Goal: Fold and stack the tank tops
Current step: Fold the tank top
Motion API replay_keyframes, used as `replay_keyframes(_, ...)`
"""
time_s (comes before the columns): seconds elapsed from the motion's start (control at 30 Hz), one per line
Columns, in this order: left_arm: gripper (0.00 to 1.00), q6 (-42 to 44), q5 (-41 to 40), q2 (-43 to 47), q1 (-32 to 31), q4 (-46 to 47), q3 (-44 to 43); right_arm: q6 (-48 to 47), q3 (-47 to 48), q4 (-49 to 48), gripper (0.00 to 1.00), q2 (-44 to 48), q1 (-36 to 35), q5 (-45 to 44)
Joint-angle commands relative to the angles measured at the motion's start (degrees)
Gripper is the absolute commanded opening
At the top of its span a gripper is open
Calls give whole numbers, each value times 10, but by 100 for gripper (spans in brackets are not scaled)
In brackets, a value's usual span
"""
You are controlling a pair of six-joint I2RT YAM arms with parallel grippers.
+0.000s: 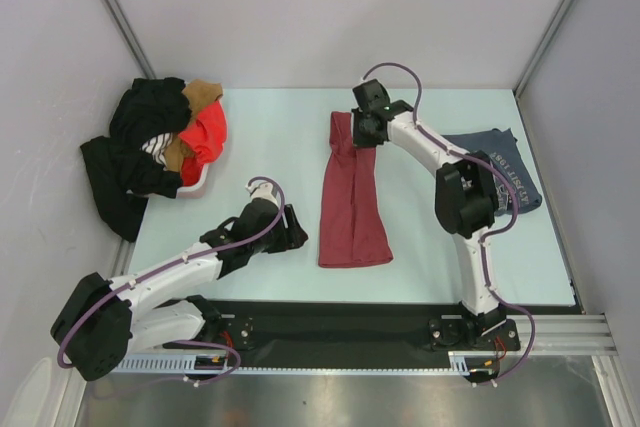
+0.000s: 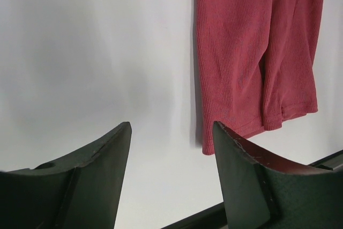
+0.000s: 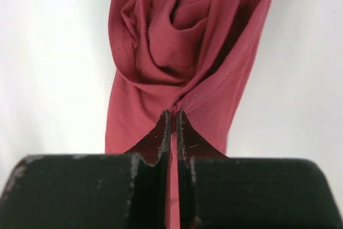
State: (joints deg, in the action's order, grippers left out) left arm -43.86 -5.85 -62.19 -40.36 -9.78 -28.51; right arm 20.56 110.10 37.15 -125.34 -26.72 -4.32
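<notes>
Top view: maroon tank top (image 1: 352,202) lies mid-table as a long narrow strip, probably already halved lengthwise. Right gripper (image 1: 362,137) is at its far, strap end, likely to carry that end over toward the near hem. Left gripper (image 1: 297,227) sits just left of the maroon tank top's near end, off the cloth. Blue-grey tank top (image 1: 515,172) lies right of it, partly under the right arm. It looks compact, probably the stack base, but I can't confirm the fold. Pile of black and orange-red clothes (image 1: 160,142) is well left, not ours.

Left wrist: left gripper (image 2: 171,132) jaws wide apart, nothing between them, bare table (image 2: 96,52) below. The maroon hem corner is up-right of the fingers. Reads as parked, ready to pin the hem.

Right wrist: right gripper (image 3: 172,113) pinched tight on bunched maroon fabric by the neckline, cloth puckering into the tips. Risk: it may not have all the layers.
</notes>
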Motion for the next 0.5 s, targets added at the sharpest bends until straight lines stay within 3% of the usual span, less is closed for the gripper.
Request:
replay_keyframes(0.0, 68, 14, 7, 2, 2, 6, 0, 12, 26, 3, 0, -24, -3, -10)
replay_keyframes(0.47, 68, 18, 2, -9, -33, -8, -30, 24, 75, 2, 0, -101, -6, -15)
